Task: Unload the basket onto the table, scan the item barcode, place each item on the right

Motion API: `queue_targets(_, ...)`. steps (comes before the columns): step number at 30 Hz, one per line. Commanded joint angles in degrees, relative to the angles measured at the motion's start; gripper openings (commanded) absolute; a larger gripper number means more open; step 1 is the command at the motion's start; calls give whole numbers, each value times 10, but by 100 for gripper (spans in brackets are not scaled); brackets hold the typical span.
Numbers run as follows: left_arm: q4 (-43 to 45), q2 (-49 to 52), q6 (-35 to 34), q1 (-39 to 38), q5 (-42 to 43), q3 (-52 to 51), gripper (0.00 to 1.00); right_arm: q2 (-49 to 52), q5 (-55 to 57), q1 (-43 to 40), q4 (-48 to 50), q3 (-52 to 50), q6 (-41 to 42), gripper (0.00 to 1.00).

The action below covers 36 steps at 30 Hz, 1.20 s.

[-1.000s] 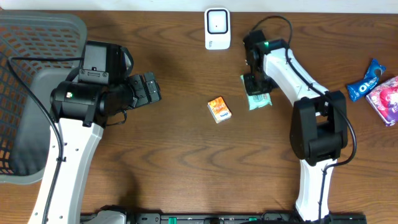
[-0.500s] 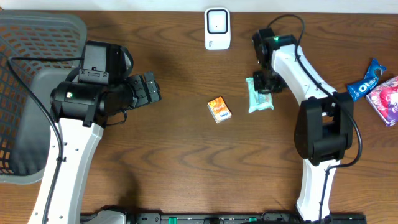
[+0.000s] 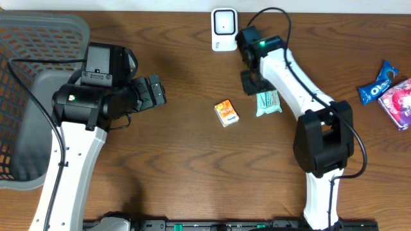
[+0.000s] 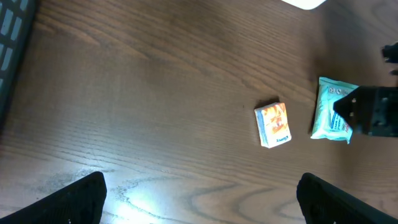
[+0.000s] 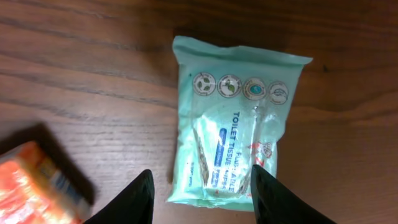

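The left gripper (image 4: 200,186) hangs with jaws wide, empty. Farther out, the right gripper (image 5: 200,180) hovers released over the teal wipes packet (image 5: 233,124), flat on the counter (image 5: 74,74) near an orange box (image 3: 226,112). It looks light, soft and slippery; pinching across its narrow width seems safest. Beyond stands the scanner (image 3: 224,29).

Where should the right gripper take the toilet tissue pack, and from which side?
From straight above, close on the two long edges of the toilet tissue pack, across its narrower width. It lies flat on the table, thin and soft, so a sideways approach likely finds little to grip.
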Motion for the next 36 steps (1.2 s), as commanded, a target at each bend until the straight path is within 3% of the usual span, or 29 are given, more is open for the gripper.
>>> queue_targets(1,-2,0,8,2,-6,4,98,-12,54,5,29,-47,18,46)
queue_targets(13,-2,0,7,2,-6,4,98,-12,87,4,192,-195,10,45)
queue_targets(20,-2,0,7,2,-5,4,98,-12,22,-2,179,-187,14,15)
queue_targets(23,-2,0,7,2,-5,4,98,-13,-56,-8,154,-153,14,5)
queue_targets(30,-2,0,8,2,-5,4,98,-13,-327,-46,99,-48,-18,2)
queue_targets(36,-2,0,8,2,-6,4,98,-8,-542,-108,120,-67,-38,1)
